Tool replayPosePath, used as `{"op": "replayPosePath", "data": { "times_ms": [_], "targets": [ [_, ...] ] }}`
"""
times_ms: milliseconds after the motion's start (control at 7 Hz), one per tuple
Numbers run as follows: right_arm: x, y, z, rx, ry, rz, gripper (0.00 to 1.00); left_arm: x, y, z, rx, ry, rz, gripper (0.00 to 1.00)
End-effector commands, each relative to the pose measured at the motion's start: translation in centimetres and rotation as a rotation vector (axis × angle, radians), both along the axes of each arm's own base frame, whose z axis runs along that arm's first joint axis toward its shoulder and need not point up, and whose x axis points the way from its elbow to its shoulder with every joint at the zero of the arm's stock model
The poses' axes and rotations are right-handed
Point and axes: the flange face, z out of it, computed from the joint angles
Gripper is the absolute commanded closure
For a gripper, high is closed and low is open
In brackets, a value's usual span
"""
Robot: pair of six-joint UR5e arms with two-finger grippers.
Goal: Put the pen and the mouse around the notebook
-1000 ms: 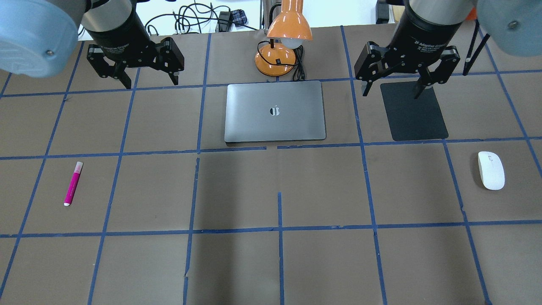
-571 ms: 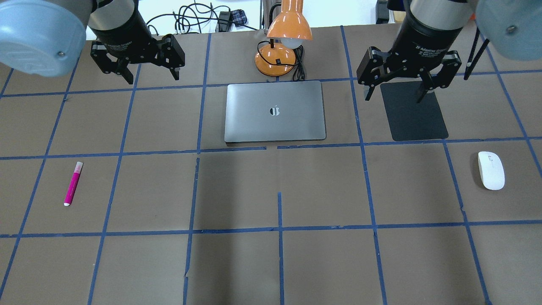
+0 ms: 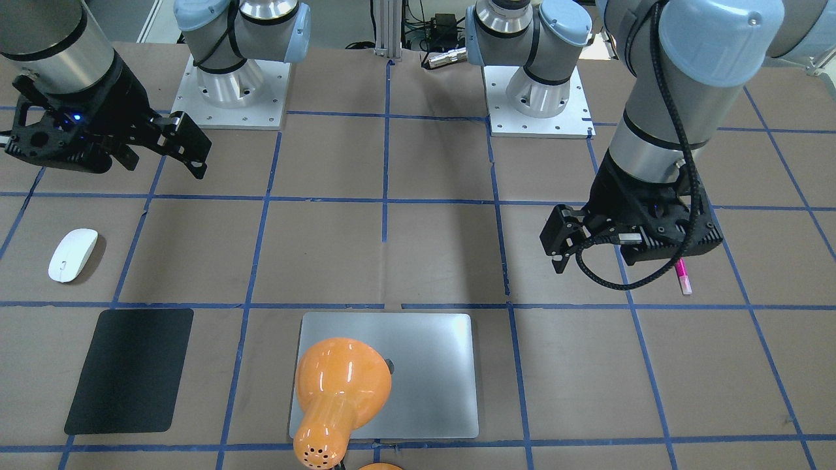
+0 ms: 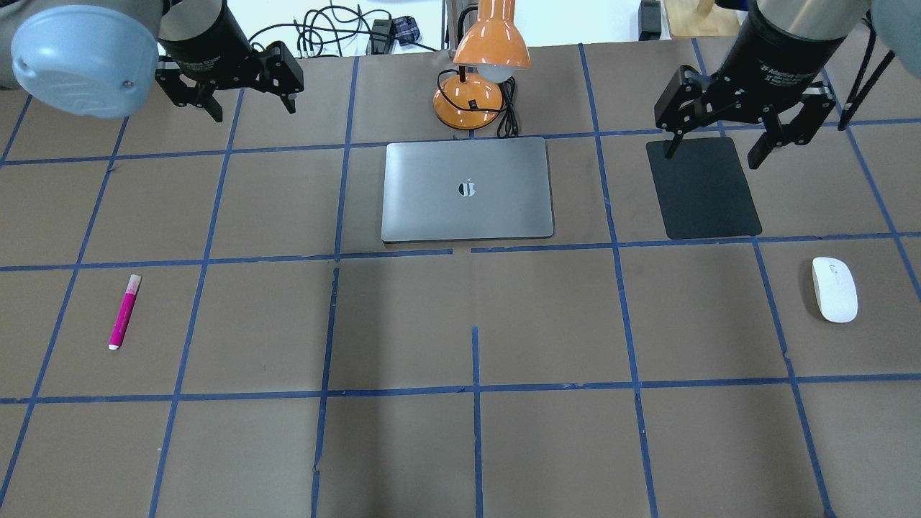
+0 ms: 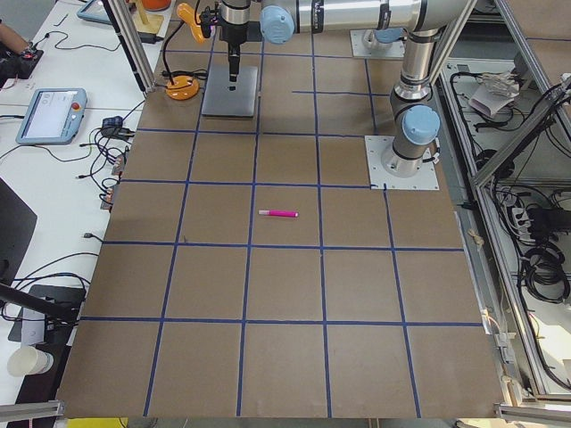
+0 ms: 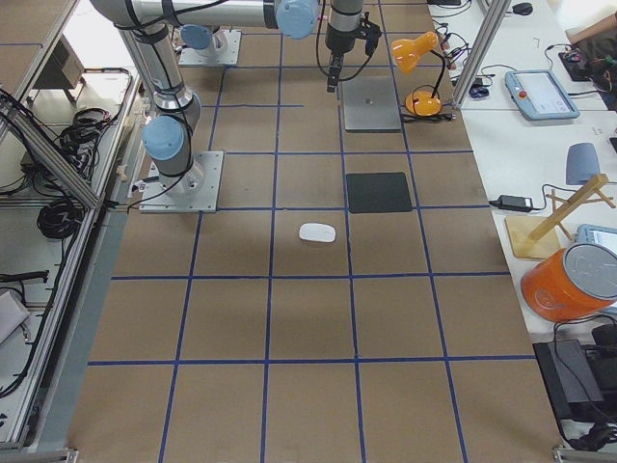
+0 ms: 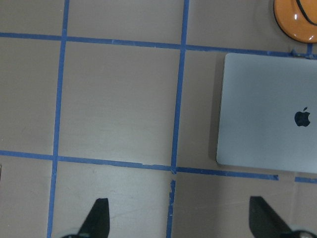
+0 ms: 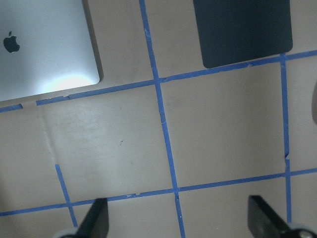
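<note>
- Near the left edge of the worktop lies the pen, well apart from the notebook, which sits mid-way along the far edge. The pen looks light, thin and apt to roll, so pinch it across mid-barrel.
- Near the right edge rests the mouse. It is probably light and slippery, so grip gently across its narrow flanks.
- Left claw and right claw both hang spread and empty.
</note>
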Motion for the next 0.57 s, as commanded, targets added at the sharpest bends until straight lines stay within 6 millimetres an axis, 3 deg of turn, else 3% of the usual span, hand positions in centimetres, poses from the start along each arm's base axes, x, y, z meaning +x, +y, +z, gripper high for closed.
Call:
{"op": "replayPosePath", "data": {
  "times_ms": [0,143,429],
  "targets": [
    [-0.6,0.3,-0.7,0.049,0.011,-0.010,0.00,0.6,-2.7,-1.6,-0.057,-0.002,-0.001,0.00],
    [-0.7,0.3,-0.7,0.049,0.024,-0.007,0.00,1.0,-4.2,-1.3,-0.077,-0.002,0.005,0.00],
    [-1.5,-1.0,-2.7,0.067,0.026,-0.010,0.00,2.5,-7.5,-1.1,-0.098,-0.002,0.023,0.00]
  ]
}}
